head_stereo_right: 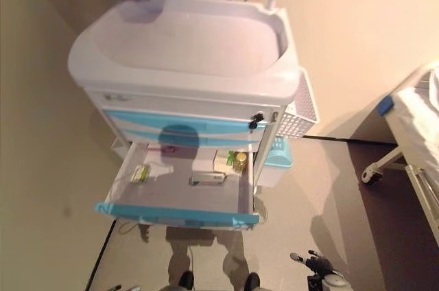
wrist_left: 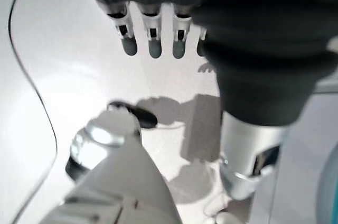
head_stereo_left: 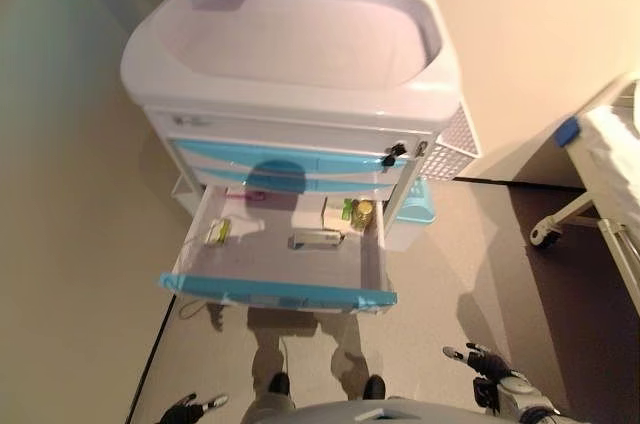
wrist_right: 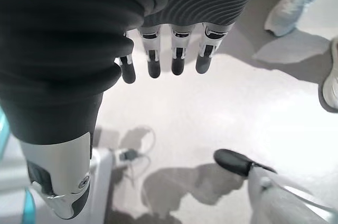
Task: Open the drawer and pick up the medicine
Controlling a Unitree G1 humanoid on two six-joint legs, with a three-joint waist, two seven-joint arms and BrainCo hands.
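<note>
**Both hands idle, drawer open with medicine inside**

The right hand [head_stereo_left: 487,362] hung low beside the robot, well short of the cart, its fingers [wrist_right: 153,63] straight, relaxed and empty over pale floor [wrist_right: 253,123]. The left hand [head_stereo_left: 190,408] showed at the lower edge of the head view, likewise loose, its fingers [wrist_left: 155,44] extended and holding nothing.

Ahead stood a white medical cart [head_stereo_left: 300,44] with a dished top and turquoise drawer fronts. One drawer [head_stereo_left: 280,292] was pulled fully out, its turquoise front nearest the robot. Inside lay the medicine: a small bottle with a yellow cap [head_stereo_left: 363,211] at the back right corner, just beside a white and green box [head_stereo_left: 335,214], a flat silver pack [head_stereo_left: 315,240] near the middle, and a small green-marked packet [head_stereo_left: 217,233] at the left side. A white mesh basket [head_stereo_left: 457,144] hung on the cart's right side, with a turquoise bin [head_stereo_left: 418,201] below it.

The floor was pale beige near plain cream walls [head_stereo_left: 540,34]. At far right, part of a bed [head_stereo_left: 615,159] on a castor [head_stereo_left: 545,235] showed over darker flooring. A person's shoes [wrist_right: 290,7] appeared in the right wrist view.
</note>
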